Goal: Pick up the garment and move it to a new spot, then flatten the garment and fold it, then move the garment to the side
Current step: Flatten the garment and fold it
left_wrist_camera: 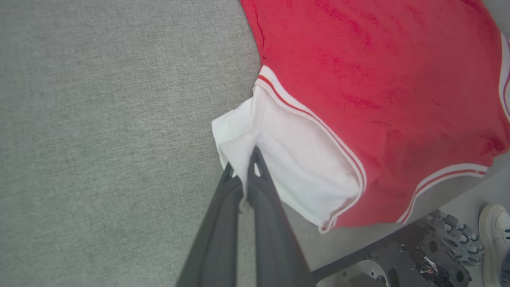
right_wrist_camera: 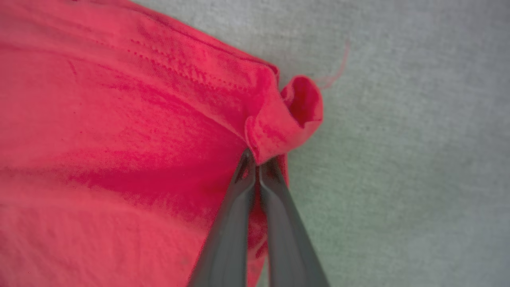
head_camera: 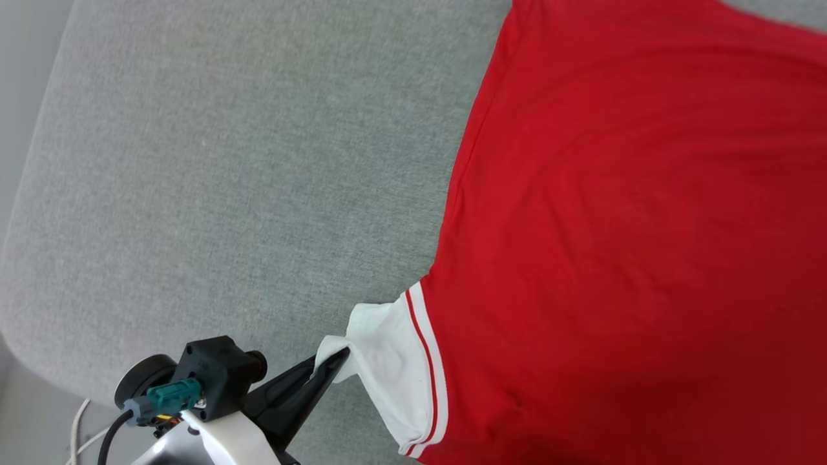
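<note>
- While both tools grip cloth, the red jersey T-shirt (head_camera: 614,226) lies spread on the grey fabric-covered surface (head_camera: 226,161). No lettering shows, and the shirt takes up the right part of the head view.
- The left tool (head_camera: 336,361) is clenched on the outer edge of the white sleeve (head_camera: 387,368). In the left wrist view a fold of that sleeve rides up between its dark fingers (left_wrist_camera: 263,187).
- The right tool (right_wrist_camera: 257,157) is pinched tight on a rolled red corner (right_wrist_camera: 287,115) of the shirt's edge, seemingly at the hem. The roll bulges just past the tips.
- Judged from this, the step in hand is flattening the shirt, or starting a fold, from two held points.
- To do it well, raise both points together and only a little. Hold the cloth between them taut and move them in parallel so the body does not twist.
- The thin sleeve pinch could slip under a hard pull, and the rolled corner may need smoothing once it is laid down.
</note>
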`<state>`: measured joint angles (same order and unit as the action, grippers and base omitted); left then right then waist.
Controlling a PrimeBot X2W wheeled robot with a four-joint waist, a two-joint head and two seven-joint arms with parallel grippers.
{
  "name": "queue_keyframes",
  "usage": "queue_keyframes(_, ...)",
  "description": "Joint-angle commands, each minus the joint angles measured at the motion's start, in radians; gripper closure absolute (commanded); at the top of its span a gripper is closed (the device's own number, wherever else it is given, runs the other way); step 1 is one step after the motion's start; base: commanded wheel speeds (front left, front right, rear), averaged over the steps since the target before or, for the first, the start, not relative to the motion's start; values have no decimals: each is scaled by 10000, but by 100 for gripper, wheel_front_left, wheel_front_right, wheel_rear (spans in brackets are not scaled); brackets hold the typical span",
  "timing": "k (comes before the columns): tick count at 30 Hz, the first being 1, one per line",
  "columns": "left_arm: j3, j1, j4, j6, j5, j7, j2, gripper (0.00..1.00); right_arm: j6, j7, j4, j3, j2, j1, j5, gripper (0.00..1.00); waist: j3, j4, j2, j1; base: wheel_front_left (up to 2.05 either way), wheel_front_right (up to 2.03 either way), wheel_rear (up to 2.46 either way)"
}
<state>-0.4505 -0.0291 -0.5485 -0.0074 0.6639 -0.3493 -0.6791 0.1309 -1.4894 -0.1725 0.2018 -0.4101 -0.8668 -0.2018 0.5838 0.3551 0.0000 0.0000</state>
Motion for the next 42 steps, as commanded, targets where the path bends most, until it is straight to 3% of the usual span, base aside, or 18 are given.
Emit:
queue_keyframes(1, 43, 77, 7, 87, 27, -37, -31, 100, -4, 8, -247, -87, -87, 793, -157, 100, -653, -529, 0, 0, 0, 0, 0)
queue_keyframes(10, 196, 669, 245, 468, 268, -75, -103, 100, -4, 732, 68, -422, -62, 3002, -1290, 100, -2218, -1581, 0, 0, 0, 0, 0)
queue_keyframes(24, 322, 1598, 985, 984, 494, 229, -10, 100, -4, 1884, 2326, 33, 421, 7044, -2736, 100, -4042, -2943, 0, 0, 0, 0, 0)
queue_keyframes(31, 192, 1891, 1066, 1068, 527, 210, 5, 100, -4, 2178, 3329, 203, 616, 8572, -2824, 100, -4472, -3247, 0, 0, 0, 0, 0)
queue_keyframes(37, 131, 1945, 1066, 1179, 501, 211, 96, 100, -4, 2484, 3482, 254, 1158, 9729, -2857, 100, -4717, -3362, 0, 0, 0, 0, 0)
queue_keyframes(41, 94, 1964, 953, 1260, 466, 186, 123, 100, -4, 2807, 3429, 152, 1145, 10004, -2784, 100, -4733, -3407, 0, 0, 0, 0, 0)
queue_keyframes(42, 88, 1955, 922, 1284, 453, 171, 121, 100, -4, 2947, 3471, 28, 1059, 9981, -2809, 75, -4725, -3408, 0, 0, 0, 0, 0)
